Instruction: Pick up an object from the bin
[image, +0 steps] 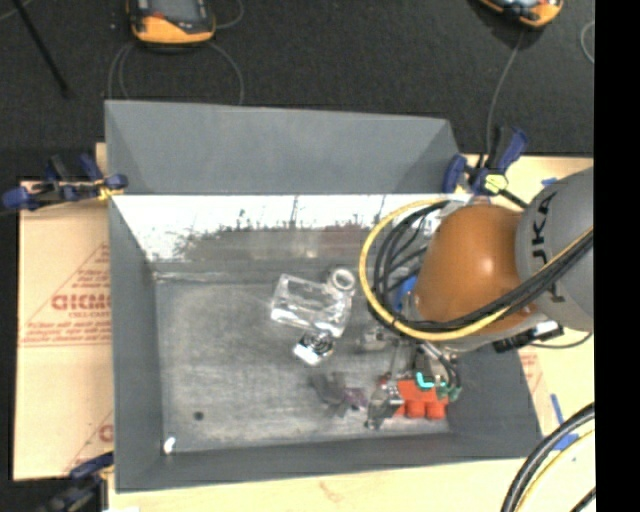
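Observation:
My gripper (388, 392) reaches down near the bin's front right, below the arm's orange cover. A red blocky thing (421, 400) with a small green part lies right beside it, on its right, touching or nearly touching. Just left of the gripper, a dark grey flat piece (334, 391) rests on the floor. Farther back and to the left are a small shiny metal thing (313, 347), a clear plastic block (308, 303) and a small pale ring (343, 280). The cover hides the gripper's upper part.
The arm with its orange cover and looped cables takes up the bin's right side. A tiny white scrap (169, 444) lies in the front left corner. The bin's sloped walls rise close behind the gripper, to the right and front.

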